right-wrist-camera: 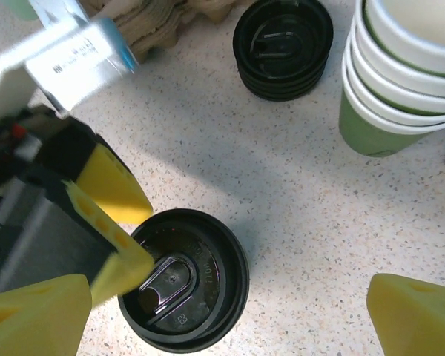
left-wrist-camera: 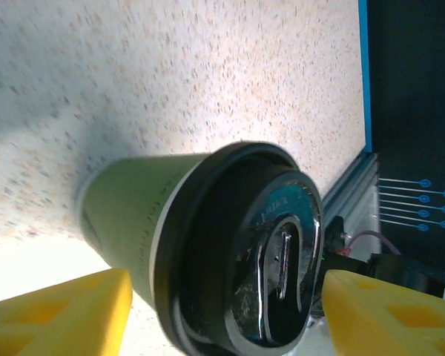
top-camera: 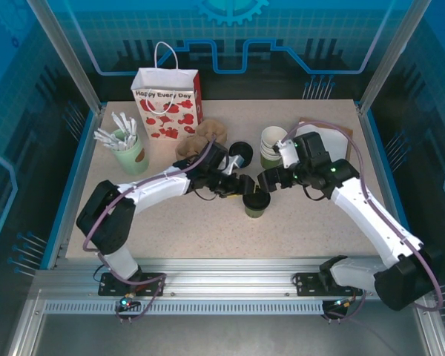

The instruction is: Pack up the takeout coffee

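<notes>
Gift bag (top-camera: 167,104): "Happy Every Day"; takeout coffee lid (right-wrist-camera: 208,282) embossing unreadable.

Your left arm (top-camera: 144,191) rises from its near-left base, elbow out left, then the forearm runs right and low toward table centre. Left gripper (top-camera: 239,185) points right, jaws parted, yellow fingers (left-wrist-camera: 59,315) apart. Your right arm (top-camera: 371,215) reaches from its near-right base far and left, wrist bent down. Right gripper (top-camera: 267,181) faces left and down, jaws spread wide, fingertips (right-wrist-camera: 411,315) well apart. The two grippers sit just beside each other at table centre, tips facing.
</notes>
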### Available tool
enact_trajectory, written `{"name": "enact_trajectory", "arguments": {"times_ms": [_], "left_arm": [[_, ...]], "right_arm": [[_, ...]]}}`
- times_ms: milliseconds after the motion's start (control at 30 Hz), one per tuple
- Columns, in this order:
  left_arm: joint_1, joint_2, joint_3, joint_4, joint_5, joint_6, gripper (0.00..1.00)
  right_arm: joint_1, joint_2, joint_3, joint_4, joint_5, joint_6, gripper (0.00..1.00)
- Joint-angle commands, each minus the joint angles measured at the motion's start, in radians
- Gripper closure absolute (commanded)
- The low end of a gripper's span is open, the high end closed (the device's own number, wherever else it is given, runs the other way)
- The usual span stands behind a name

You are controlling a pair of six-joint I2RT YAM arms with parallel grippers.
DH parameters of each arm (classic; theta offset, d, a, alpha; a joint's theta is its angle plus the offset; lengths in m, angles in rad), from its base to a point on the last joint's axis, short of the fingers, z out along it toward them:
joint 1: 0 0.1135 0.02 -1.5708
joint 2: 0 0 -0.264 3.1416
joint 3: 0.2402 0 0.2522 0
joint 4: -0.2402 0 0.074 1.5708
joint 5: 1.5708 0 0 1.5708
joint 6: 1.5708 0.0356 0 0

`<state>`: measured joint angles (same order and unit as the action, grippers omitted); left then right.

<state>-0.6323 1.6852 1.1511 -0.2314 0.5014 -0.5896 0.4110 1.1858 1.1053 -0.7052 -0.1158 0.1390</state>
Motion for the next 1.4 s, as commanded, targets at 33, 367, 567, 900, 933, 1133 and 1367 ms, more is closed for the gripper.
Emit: {"name": "enact_trajectory", "arguments": {"times_ms": [33, 367, 567, 900, 933, 1133, 1367], "left_arm": [[0.098, -0.148, 0.054, -0.160, -0.160, 0.198, 0.27], [0.298, -0.054, 0.256, -0.322, -0.428, 0.640, 0.26], [0.321, 0.128, 0.446, -0.430, -0.431, 0.833, 0.28], [0.342, 0.365, 0.714, -0.569, -0.462, 0.880, 0.39], [0.341, 0.382, 0.732, -0.580, -0.463, 0.883, 0.40], [0.344, 0.445, 0.800, -0.630, -0.485, 0.896, 0.44], [0.345, 0.479, 0.827, -0.653, -0.488, 0.904, 0.48]], "right_arm": [[0.004, -0.071, -0.015, 0.053, -0.002, 0.017, 0.04], [0.076, -0.008, 0.045, 0.068, 0.001, -0.019, 0.04], [0.103, 0.015, 0.047, 0.065, 0.006, -0.019, 0.04], [0.124, 0.039, 0.049, 0.060, 0.008, -0.015, 0.04], [0.127, 0.040, 0.047, 0.062, 0.009, -0.015, 0.04], [0.138, 0.054, 0.053, 0.049, 0.013, -0.015, 0.04], [0.159, 0.071, 0.060, 0.042, 0.020, -0.013, 0.04]]}}
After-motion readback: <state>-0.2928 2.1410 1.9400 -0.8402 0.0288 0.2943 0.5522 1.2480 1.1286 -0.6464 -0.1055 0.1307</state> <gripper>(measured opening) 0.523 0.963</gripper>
